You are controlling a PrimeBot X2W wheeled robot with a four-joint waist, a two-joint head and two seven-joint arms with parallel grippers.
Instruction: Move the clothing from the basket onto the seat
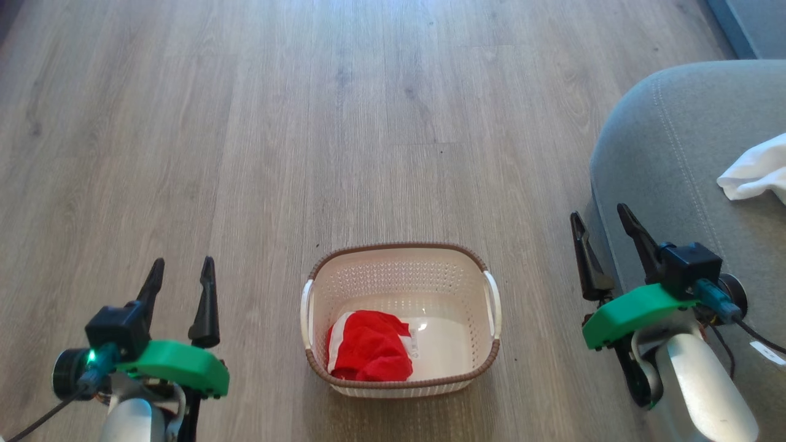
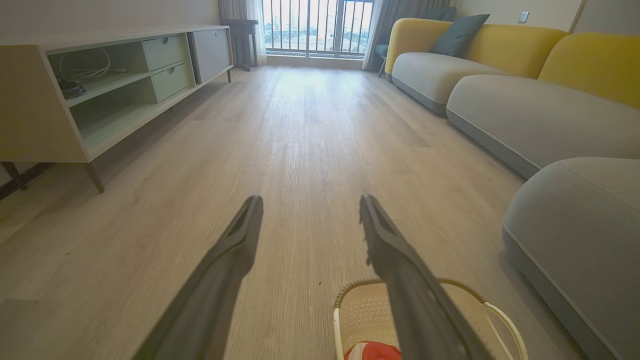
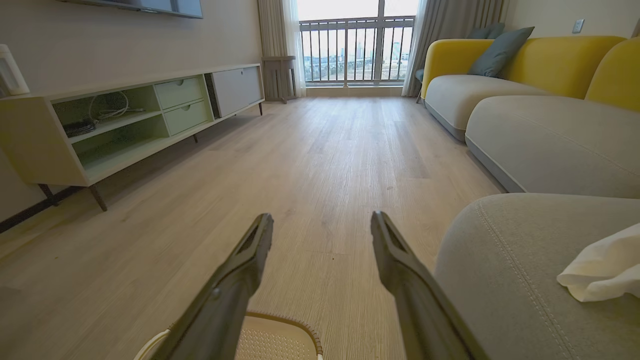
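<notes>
"What's underfoot in here?"

"A pale wood-plank floor (image 1: 245, 153). In the wrist views it runs up the frame to a barred balcony window (image 3: 355, 50) at top centre. A long low cabinet (image 2: 100, 100) lines the left side, and grey sofa sections with yellow backs (image 3: 550, 60) line the right."

"And the laundry?"

"The basket (image 1: 400, 253) sits on the floor at the lower middle of the head view. It's cream and perforated, with a brown woven-look rim and a white handle on each side. A red garment (image 1: 368, 350) with white piping lies crumpled in its lower-left part, and a small label (image 1: 419, 339) shows on the pale base beside it. A white cloth (image 1: 755, 172) lies bunched on the grey seat (image 1: 663, 153) at the right edge."

"The arms?"

"The left gripper (image 1: 184, 260) hangs at the lower left. The right gripper (image 1: 597, 211) is at the lower right, by the seat's rounded edge. Both sets of jaws stand released and grasp nothing, and each is well apart from the basket."

"Anything in the way?"

"The basket's walls stand all round the red piece, and the seat's edge rises just beside the right gripper."
</notes>
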